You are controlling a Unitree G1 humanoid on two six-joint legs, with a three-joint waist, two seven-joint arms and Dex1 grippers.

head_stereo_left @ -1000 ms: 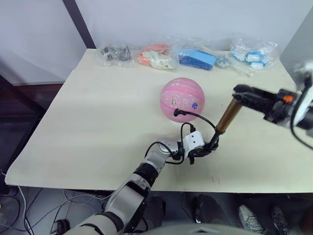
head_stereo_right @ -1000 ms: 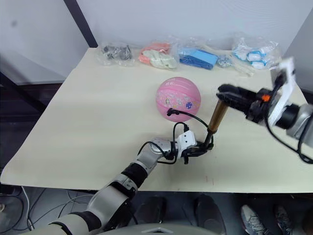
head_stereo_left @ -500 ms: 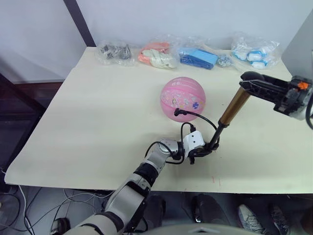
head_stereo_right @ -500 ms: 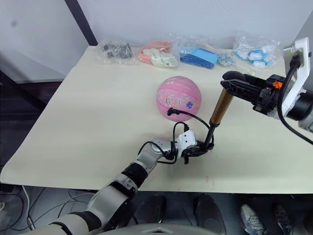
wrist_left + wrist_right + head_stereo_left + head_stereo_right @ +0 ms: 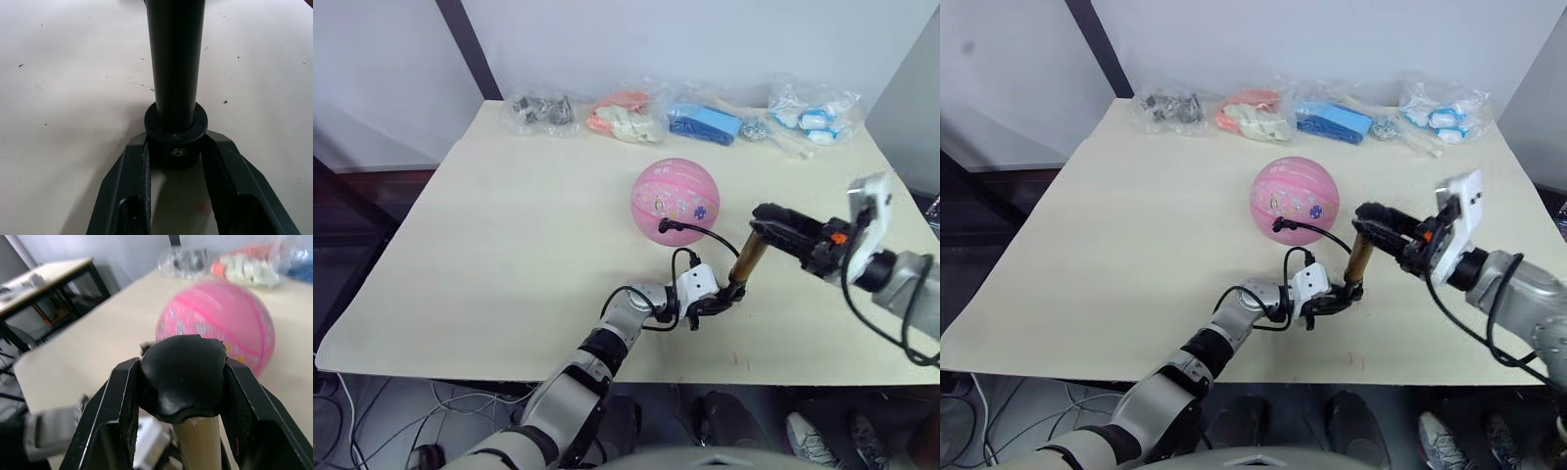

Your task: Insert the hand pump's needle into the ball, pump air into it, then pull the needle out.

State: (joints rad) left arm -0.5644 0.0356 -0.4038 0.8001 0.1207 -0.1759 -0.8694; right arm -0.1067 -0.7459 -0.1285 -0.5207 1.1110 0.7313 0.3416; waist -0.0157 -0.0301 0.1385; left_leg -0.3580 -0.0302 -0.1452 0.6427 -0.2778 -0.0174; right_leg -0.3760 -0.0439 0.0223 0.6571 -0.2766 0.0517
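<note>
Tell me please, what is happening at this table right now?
The robot is pumping air into the ball, a round pink one on the table. Its left gripper is shut on the bottom cap of the hand pump, bracing it upright on the table. Its right gripper clamps the black handle on top. The thin black hose curves from the pump to the ball's near side, so the needle appears to be inserted.

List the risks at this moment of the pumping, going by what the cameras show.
1. The left gripper clamps only the black base cap of the slim brass-gold hand pump, which leans; a push from the right gripper on the black handle may tip it.
2. The round pink rubber ball lies free on the cream table; a tug on the thin black hose may roll it and pull the needle out.
</note>
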